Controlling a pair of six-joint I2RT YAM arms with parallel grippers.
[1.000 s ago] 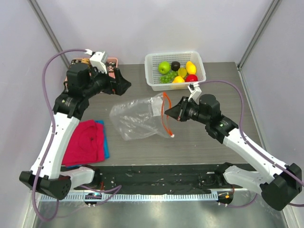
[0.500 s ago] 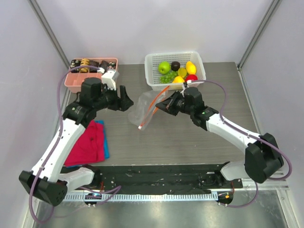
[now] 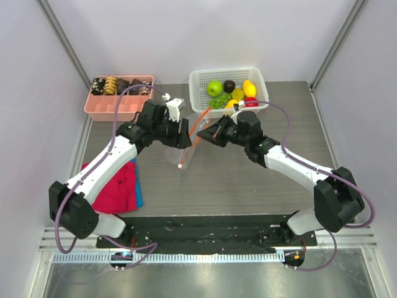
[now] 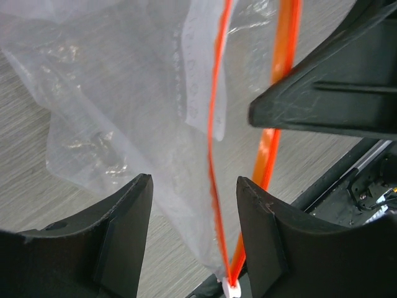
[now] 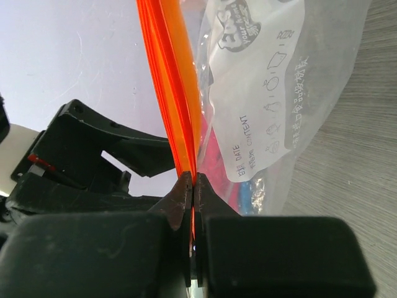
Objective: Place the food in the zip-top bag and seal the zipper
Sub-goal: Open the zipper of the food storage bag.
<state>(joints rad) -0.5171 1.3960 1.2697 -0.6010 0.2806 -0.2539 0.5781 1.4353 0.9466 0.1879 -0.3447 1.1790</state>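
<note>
Where grey table (image 3: 248, 180) meets lilac walls (image 3: 186, 31), right fingers (image 5: 189, 192) clamped on zipper (image 5: 180, 112), left fingers (image 3: 185, 133) apart.

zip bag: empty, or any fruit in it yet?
Empty. Nothing shows inside the clear zip-top bag; the fruits sit in the white basket.

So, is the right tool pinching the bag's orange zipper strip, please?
Yes, the right tool is pressed shut on the orange zipper strip.

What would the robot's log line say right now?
right gripper: shut on zipper | left gripper: open around bag | fruit: in basket
</note>
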